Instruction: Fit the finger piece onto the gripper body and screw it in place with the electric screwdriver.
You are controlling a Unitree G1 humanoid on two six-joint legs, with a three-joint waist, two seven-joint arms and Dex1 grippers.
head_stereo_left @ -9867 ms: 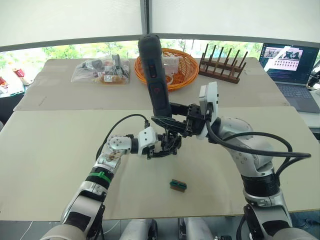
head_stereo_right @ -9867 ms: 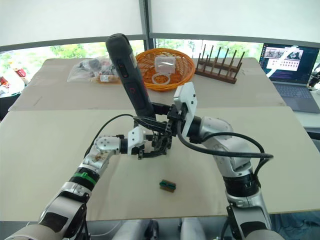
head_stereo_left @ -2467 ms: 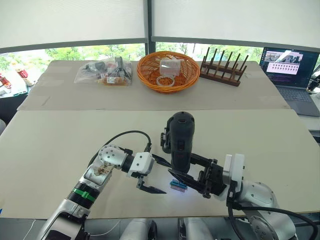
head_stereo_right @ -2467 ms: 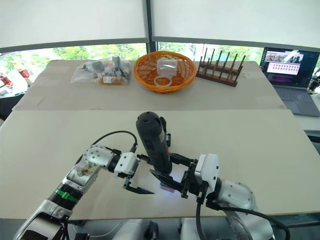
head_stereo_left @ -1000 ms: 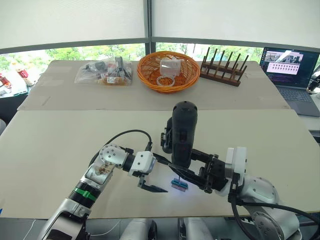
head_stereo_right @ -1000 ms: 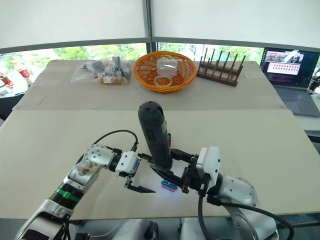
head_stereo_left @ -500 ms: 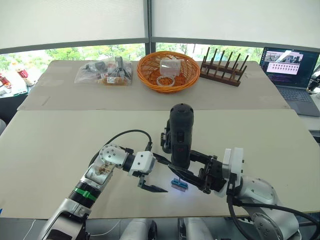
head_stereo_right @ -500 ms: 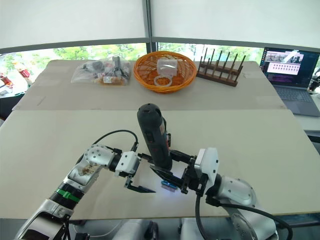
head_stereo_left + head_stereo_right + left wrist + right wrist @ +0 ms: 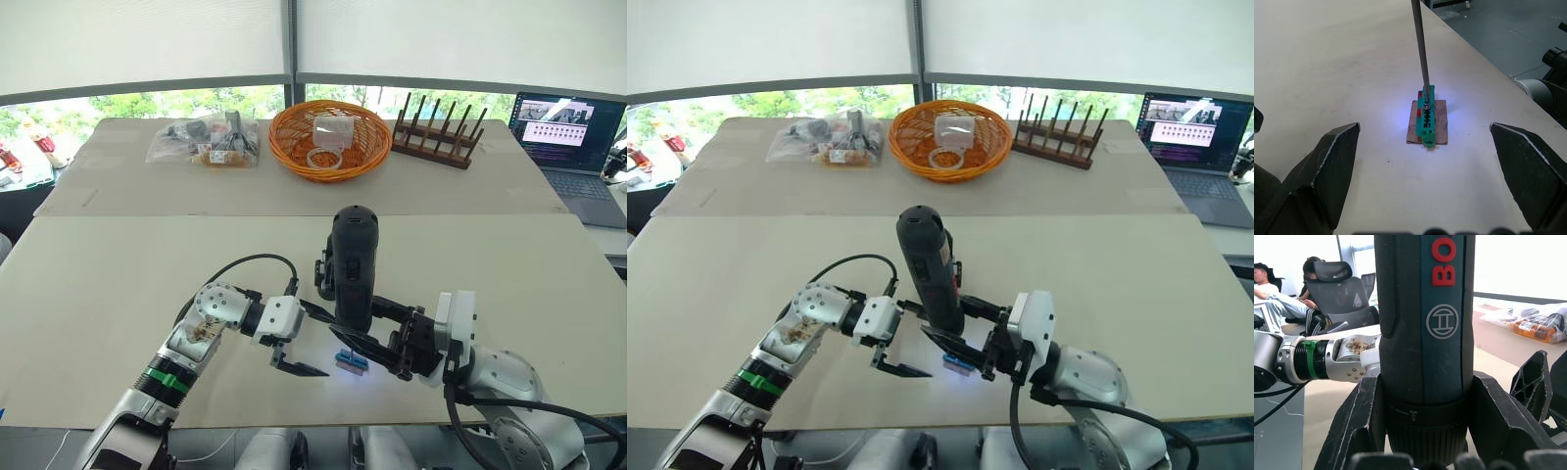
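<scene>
1. Big change from about ten seconds back: the left end effector was clamped on the gripper body with the electric screwdriver raised over it. Now the left one is wide open, holding nothing, and hanging low over the surface.
2. The right end effector is closed tight around the lower barrel of the screwdriver, which stands nearly upright. It's come down and toward the near edge – over the last couple of seconds it's barely moved, just a bit of tilt.
3. In the left wrist view the bit is sitting right on a screw head on top of the small green block, lit by the tip light, between the open left fingers.
4. The dark lump just behind the screwdriver looks like the gripper body set down, but it's partly hidden. Can't pick out the finger piece.
5. My read – it's fetching a screw off the block, so the actual fastening isn't done yet.
</scene>
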